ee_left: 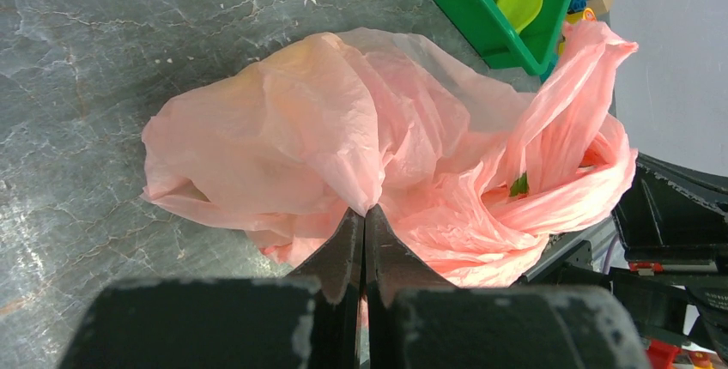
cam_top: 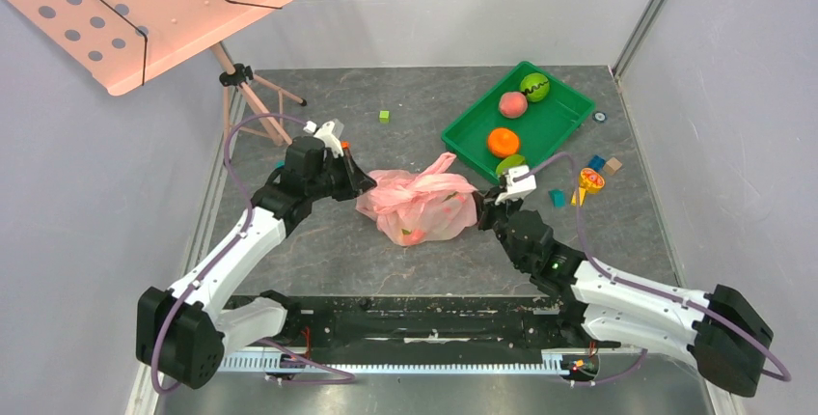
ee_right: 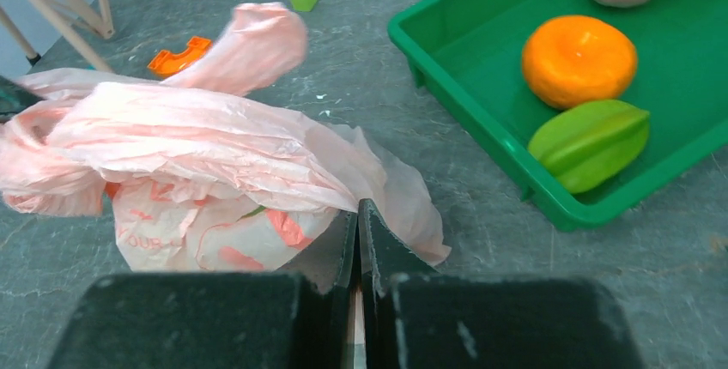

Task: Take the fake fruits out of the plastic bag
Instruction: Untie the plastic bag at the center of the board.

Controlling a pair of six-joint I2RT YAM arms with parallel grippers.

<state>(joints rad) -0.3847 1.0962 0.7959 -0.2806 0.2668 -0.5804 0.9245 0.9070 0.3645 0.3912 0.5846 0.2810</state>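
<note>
The pink plastic bag (cam_top: 420,205) hangs crumpled between my grippers over the middle of the table. My left gripper (cam_top: 365,183) is shut on a fold of the plastic bag (ee_left: 343,129) at its left side. My right gripper (cam_top: 479,212) is shut on the plastic bag (ee_right: 215,163) at its right edge. The fake fruits are mostly hidden inside. Only a green bit (ee_left: 519,184) shows through the bag's opening, and a small green spot (cam_top: 406,234) shows through the film.
A green tray (cam_top: 559,130) at the back right holds a pink peach (cam_top: 512,104), a green ball with a black line (cam_top: 534,86), an orange fruit (cam_top: 503,142) and a green star fruit (ee_right: 589,143). Small blocks (cam_top: 603,164) lie right of it. A pink music stand (cam_top: 145,10) stands back left.
</note>
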